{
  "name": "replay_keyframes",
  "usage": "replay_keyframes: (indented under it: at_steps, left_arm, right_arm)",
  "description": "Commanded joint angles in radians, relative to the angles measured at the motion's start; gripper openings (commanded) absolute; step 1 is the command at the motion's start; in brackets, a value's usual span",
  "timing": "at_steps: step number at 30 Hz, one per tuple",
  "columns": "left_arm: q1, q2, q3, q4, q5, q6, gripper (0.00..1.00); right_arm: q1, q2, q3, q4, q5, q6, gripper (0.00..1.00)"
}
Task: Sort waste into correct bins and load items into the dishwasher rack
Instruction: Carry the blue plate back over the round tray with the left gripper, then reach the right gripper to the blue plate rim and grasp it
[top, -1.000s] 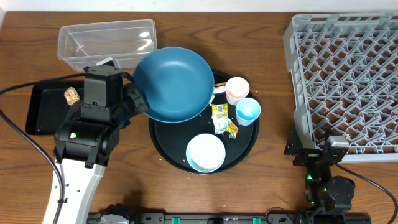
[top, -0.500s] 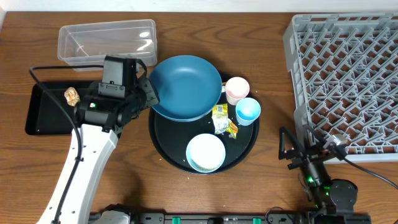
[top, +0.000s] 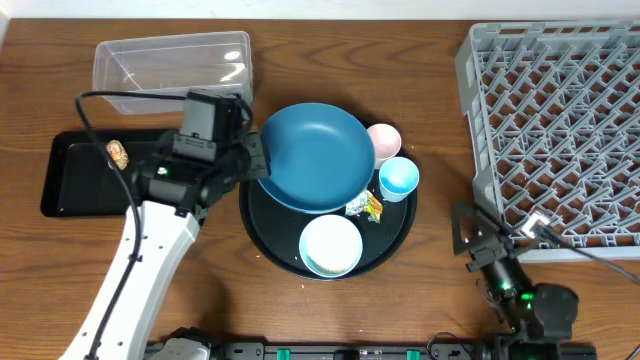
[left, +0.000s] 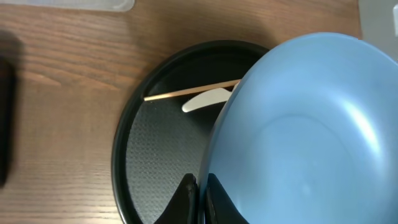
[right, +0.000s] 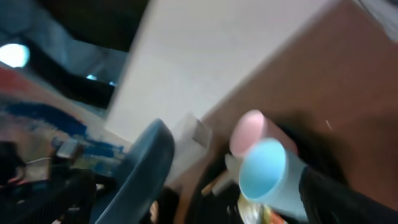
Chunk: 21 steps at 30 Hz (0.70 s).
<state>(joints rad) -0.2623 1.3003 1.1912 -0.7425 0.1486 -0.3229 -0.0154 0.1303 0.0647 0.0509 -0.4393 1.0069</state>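
At the table's right edge the grey dishwasher rack (top: 555, 120) sits unchanged. The dark-blue bowl (top: 318, 158), clamped at its left rim by the left gripper (left: 200, 195), has shifted right over the round black tray (top: 262, 228), now overlapping the pink cup (top: 390, 137) and most of the yellow-green wrapper (top: 370, 207). The right gripper (top: 468, 238), jaws apart, hovers by the rack's near corner.

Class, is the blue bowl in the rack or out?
Out: left gripper holds the blue bowl over the round tray, apart from the rack.

Overhead bright, even and sharp, with soft shadows. Left wrist view sharp, faint sheen on the dark-blue bowl (left: 298, 137) just ahead of the left gripper (left: 200, 190). Right wrist view heavily motion-blurred, dim at its edges.
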Motion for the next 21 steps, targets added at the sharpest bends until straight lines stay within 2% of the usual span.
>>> replay_keyframes:
  at_steps: [1,6,10,13,16,21]
  left_arm:
    - [-0.015,-0.011,0.004,0.014,-0.056,0.021,0.06]
    - [-0.015,-0.011,0.004,0.014,-0.094,0.011,0.06]
    - [-0.015,-0.011,0.004,0.022,-0.093,0.011,0.06]
    - [-0.015,-0.011,0.004,0.023,-0.086,-0.009,0.06]
    - [-0.015,-0.011,0.004,0.022,-0.051,-0.015,0.06]
    - [-0.017,-0.012,0.004,0.023,0.055,-0.015,0.06]
  right_arm:
    - [0.012,0.133,0.157,-0.077,-0.022,-0.067,0.99]
    - [0.012,0.436,0.506,-0.355,-0.020,-0.280,0.99]
    - [0.024,0.703,0.854,-0.684,0.044,-0.428,0.99]
    - [0.068,0.860,1.051,-0.864,0.098,-0.555,0.99]
    - [0.130,0.972,1.169,-0.917,0.065,-0.650,0.99]
    - [0.195,1.095,1.181,-0.871,0.069,-0.547,0.99]
